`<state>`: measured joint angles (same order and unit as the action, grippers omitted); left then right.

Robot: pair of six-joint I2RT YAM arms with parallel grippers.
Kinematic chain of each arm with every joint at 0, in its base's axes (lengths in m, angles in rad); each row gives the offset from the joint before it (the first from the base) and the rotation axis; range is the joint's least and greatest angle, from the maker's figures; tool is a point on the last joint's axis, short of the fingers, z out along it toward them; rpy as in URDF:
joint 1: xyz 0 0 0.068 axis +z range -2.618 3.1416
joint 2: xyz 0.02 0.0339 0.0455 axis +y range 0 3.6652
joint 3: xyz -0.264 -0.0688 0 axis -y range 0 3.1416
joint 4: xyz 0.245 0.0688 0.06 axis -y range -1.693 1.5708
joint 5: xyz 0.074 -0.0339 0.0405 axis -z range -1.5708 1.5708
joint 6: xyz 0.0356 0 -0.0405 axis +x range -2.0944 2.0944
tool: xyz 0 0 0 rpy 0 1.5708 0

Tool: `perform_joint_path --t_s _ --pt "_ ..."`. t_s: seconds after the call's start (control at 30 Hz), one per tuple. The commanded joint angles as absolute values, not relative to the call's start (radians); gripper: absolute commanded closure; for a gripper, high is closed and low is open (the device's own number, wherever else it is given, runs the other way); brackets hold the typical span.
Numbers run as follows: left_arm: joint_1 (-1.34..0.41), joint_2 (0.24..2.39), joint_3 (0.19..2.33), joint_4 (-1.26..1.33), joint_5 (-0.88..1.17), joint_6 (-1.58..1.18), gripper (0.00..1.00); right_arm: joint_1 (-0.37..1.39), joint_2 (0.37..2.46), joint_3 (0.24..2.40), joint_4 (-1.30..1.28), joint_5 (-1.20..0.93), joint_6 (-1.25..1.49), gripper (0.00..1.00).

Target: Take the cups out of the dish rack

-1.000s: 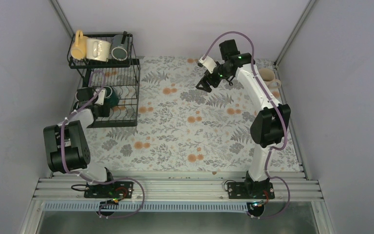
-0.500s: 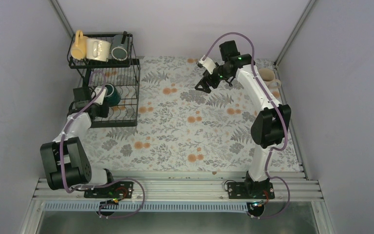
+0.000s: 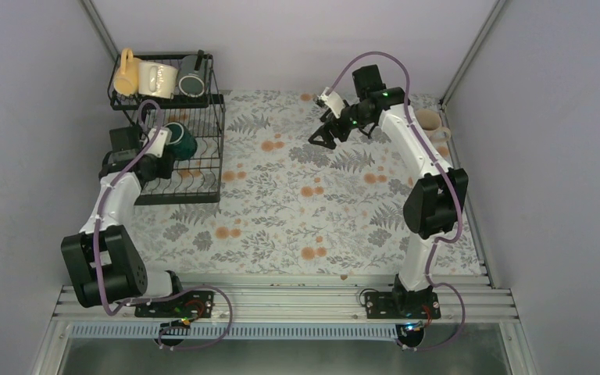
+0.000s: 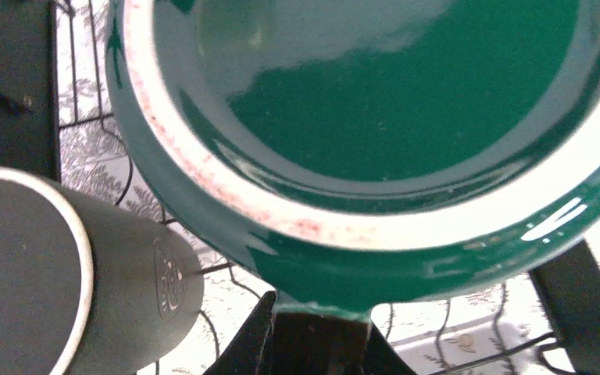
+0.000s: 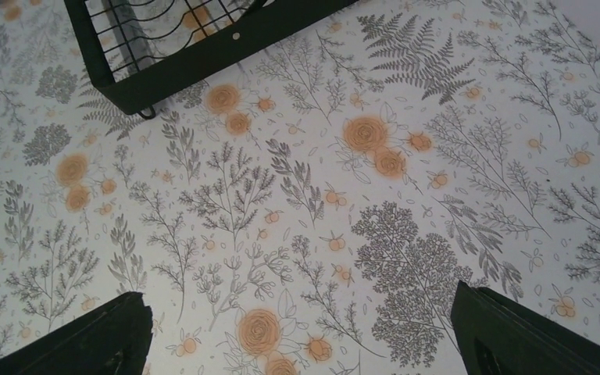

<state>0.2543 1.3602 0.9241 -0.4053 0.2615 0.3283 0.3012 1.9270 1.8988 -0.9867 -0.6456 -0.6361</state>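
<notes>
One dark green mug (image 3: 181,141) sat clenched by its handle in the left jaws, over the dish rack (image 3: 183,198) tray. Lifting it straight up, clear of the wires and the neighbouring dark mug (image 4: 70,266), seemed wisest. The right jaws hung released over the desk (image 3: 281,219).

Floral table (image 3: 305,226) — dish rack (image 3: 181,199), beige mug (image 3: 426,119)

Plain pale lilac walls (image 3: 297,39) close in a table (image 3: 266,234) on three sides (soft, even light); its cloth (image 5: 305,156) is white, printed with grey ferns and orange flowers.
</notes>
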Motion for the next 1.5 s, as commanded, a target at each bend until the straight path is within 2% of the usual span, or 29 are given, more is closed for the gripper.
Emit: perform_joint_path --t_s 0.0,0.23,0.43,0.67,1.1,1.47 --pt "0.253 1.312 1.009 -0.437 0.434 0.316 0.98 0.317 1.93 1.918 -0.979 -0.72 -0.614 0.02" --pt "0.247 1.324 1.052 -0.517 0.727 0.328 0.98 0.329 1.923 1.915 -0.958 -0.922 -0.565 0.01" --pt "0.186 1.283 1.045 -0.449 0.841 0.315 0.98 0.339 1.951 1.889 -0.966 -1.202 -0.562 0.01" --pt "0.063 1.196 0.989 -0.156 0.792 0.202 0.98 0.365 1.946 1.794 -0.879 -1.351 -0.512 0.01" --pt "-0.162 1.304 0.951 0.204 0.703 0.124 0.98 0.367 1.977 1.845 -0.809 -1.523 -0.411 0.0" --pt "-0.28 1.372 0.98 0.319 0.68 0.111 0.98 0.365 1.989 1.881 -0.864 -1.558 -0.478 0.01"
